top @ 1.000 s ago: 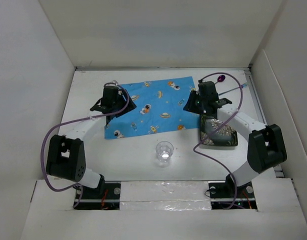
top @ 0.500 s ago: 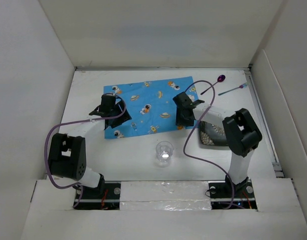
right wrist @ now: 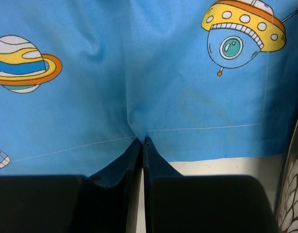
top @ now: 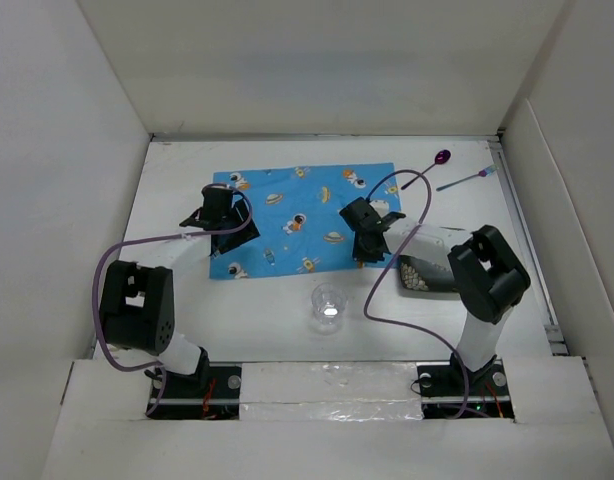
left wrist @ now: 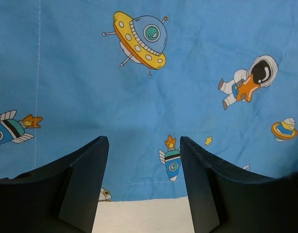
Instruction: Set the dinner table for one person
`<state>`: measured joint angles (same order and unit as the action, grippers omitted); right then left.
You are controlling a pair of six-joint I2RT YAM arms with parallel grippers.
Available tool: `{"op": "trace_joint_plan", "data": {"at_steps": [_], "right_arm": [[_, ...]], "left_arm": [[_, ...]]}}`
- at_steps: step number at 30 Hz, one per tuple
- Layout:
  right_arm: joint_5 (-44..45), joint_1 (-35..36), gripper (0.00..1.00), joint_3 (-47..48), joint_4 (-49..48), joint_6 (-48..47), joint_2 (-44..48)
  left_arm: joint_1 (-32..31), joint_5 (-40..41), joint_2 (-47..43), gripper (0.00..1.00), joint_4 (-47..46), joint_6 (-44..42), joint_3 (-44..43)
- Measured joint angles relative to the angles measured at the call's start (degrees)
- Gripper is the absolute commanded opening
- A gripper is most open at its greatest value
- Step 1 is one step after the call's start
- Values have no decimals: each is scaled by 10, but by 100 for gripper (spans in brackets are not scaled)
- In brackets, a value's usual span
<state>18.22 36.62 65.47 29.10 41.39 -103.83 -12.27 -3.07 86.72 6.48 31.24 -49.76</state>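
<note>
Dinner table (top: 167, 190): cup (top: 328, 305) near cloth (top: 297, 210), plate (top: 415, 275) right.

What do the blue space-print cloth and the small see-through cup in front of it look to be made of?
The blue rectangular cloth with space cartoon print looks like thin woven fabric, perhaps cotton, with a matte finish. A stitched hem line and soft creases show in the right wrist view. The small clear cup is transparent and glossy, with bright glints. It could be thin plastic or glass; the look leaves that open.
</note>
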Motion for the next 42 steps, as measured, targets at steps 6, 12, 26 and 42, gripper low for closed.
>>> {"op": "trace_joint_plan", "data": {"at_steps": [6,12,26,42], "right_arm": [[-4,16,59,-9,21,15,14],[-12,0,68,19,86,-16,23],[-76,-358,42,-216,-2,113,477],[-154,-445,73,-344,128,275,510]], "left_arm": [[0,13,-15,57,13,-6,9],[0,12,-65,60,30,-8,11],[-38,-72,-138,10,67,-23,-13],[-46,-172,-142,22,73,-34,-70]]}}
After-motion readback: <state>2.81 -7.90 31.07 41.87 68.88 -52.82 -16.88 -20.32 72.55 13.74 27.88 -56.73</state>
